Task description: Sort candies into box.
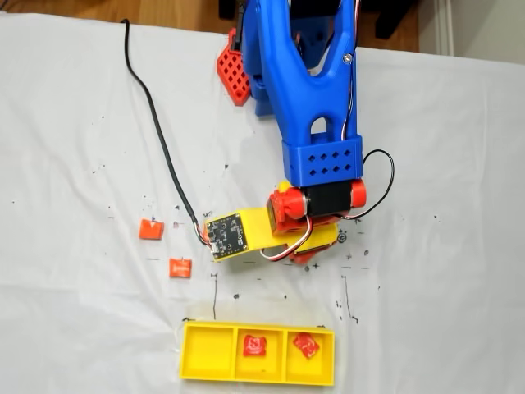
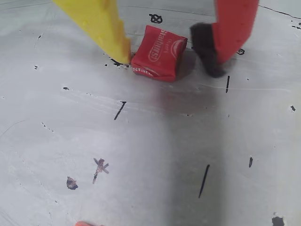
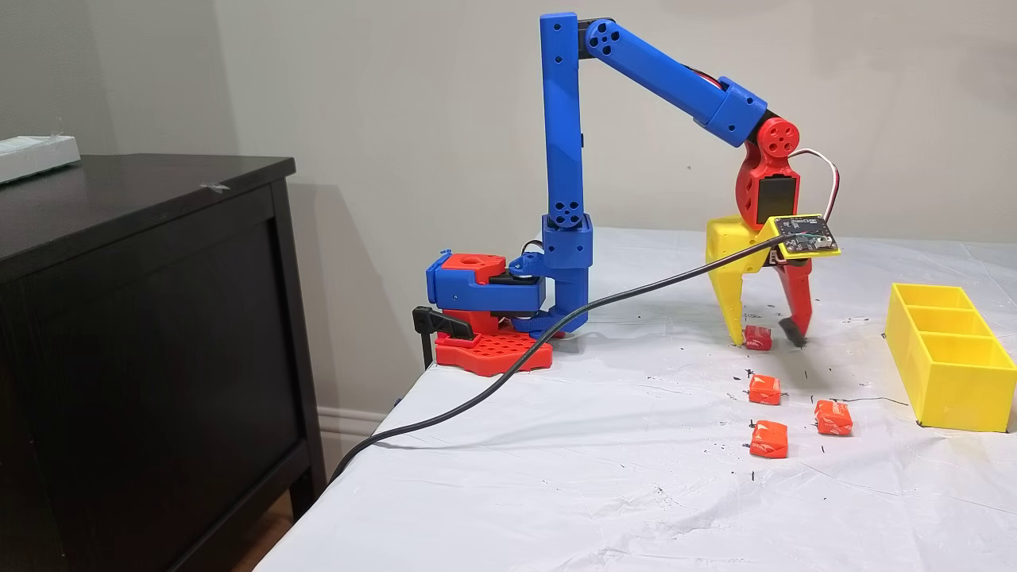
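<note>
Candy at my fingers: red candy [image 2: 157,57], a square wrapped sweet, lies on the white table cover [image 2: 155,155] between my spread fingers.
My gripper [image 2: 171,52]: open; yellow finger [image 2: 99,23] touches the wrapper's edge, red finger [image 2: 233,26] stands just apart; nothing grasped.
Wrapper print: white lettering, "Starburst" partly readable in the wrist view.
Box [image 1: 209,353]: yellow, three compartments; middle and right each hold one red candy [image 1: 253,345] [image 1: 306,345]; left is bare.
Loose: three orange candies [image 3: 833,417] near the box.

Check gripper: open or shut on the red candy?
Open: gripper straddles red candy; yellow finger touches it, red finger stands apart.
</note>
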